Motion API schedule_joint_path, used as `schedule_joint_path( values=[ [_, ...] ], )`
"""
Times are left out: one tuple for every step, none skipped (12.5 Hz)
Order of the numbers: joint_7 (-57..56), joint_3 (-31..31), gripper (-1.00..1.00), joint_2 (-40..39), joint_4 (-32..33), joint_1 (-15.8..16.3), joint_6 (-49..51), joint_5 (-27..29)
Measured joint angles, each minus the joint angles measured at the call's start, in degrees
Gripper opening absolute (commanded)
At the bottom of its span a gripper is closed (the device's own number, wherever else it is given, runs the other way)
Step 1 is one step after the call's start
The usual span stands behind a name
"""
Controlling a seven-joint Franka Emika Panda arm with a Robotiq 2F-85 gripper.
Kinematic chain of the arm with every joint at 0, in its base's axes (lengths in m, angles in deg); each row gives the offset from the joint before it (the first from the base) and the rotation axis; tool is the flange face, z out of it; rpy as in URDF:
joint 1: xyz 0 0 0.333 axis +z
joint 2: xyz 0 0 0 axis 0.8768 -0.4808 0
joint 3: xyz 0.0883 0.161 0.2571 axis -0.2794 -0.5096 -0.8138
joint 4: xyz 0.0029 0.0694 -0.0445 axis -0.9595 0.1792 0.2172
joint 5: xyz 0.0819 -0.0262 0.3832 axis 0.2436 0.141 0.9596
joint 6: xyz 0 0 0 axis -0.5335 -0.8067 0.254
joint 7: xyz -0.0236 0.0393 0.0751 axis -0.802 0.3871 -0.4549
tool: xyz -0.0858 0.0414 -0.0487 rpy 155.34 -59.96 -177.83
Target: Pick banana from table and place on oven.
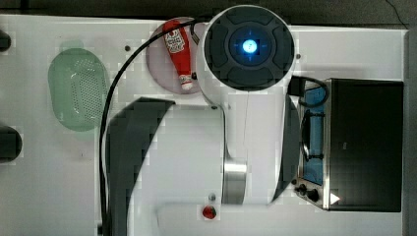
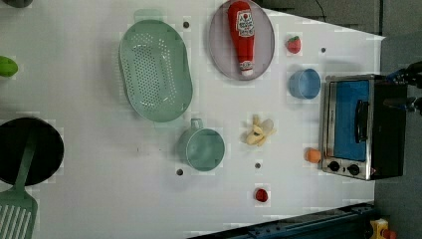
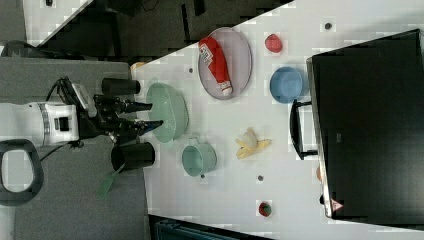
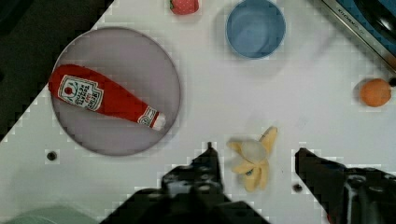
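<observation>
On the smooth white table (image 2: 99, 164), a peeled, splayed banana (image 2: 259, 133) lies beneath spread, empty fingers (image 4: 210, 161).

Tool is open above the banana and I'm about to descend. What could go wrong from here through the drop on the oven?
The banana lies with its peel splayed, so the open tool may pinch only a flap and lose it in the lift. The green cup sits close beside it and could be nudged. On the way to the oven, the blue bowl and orange fruit stand right by the oven's front, so a low carry may clip them.
</observation>
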State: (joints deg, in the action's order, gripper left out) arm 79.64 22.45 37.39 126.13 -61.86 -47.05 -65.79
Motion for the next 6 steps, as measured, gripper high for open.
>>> schedule_joint_path(
  values=[
    [0.0, -0.08, 0.59, 5.68, 6.43, -0.05, 3.74, -0.09],
    [0.0, -0.27, 0.82, 12.39, 11.75, -0.15, 9.18, -0.01],
    [0.0, -0.26, 0.99, 18.46, 15.55, -0.25, 12.0, 0.76],
    [0.0, -0.54, 1.0, 23.3, 17.46, -0.42, 12.74, 0.08],
    [0.0, -0.96, 1.0, 26.36, 16.9, -0.57, 12.91, -0.49],
    [0.0, -1.13, 1.0, 27.94, 15.55, -0.49, 11.75, -0.38]
  ],
)
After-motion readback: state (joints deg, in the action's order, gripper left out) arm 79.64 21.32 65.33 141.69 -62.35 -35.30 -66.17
